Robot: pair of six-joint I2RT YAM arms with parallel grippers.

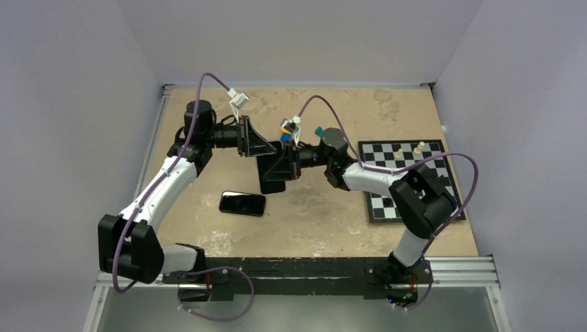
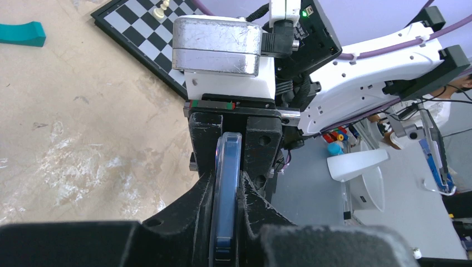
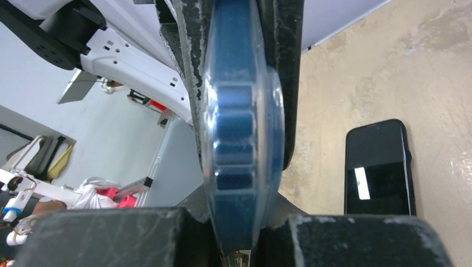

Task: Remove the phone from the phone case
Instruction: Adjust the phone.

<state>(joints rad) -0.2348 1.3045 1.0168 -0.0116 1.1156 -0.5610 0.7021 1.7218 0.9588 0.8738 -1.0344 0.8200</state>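
Observation:
A blue phone case with a clear rim (image 1: 272,180) hangs above the table's middle, held from both sides. It shows edge-on in the left wrist view (image 2: 228,161) and in the right wrist view (image 3: 242,111). A phone is inside it. My left gripper (image 1: 265,149) is shut on its far end, jaws pressed on both faces (image 2: 227,188). My right gripper (image 1: 284,166) is shut on it from the right (image 3: 243,214). A black phone (image 1: 242,203) lies flat, screen up, on the table below and also shows in the right wrist view (image 3: 378,167).
A chessboard (image 1: 408,176) with a few pieces lies at the right of the table. A teal block (image 2: 22,32) lies to the left of it on the tan tabletop (image 1: 311,221). Purple cables loop above both arms.

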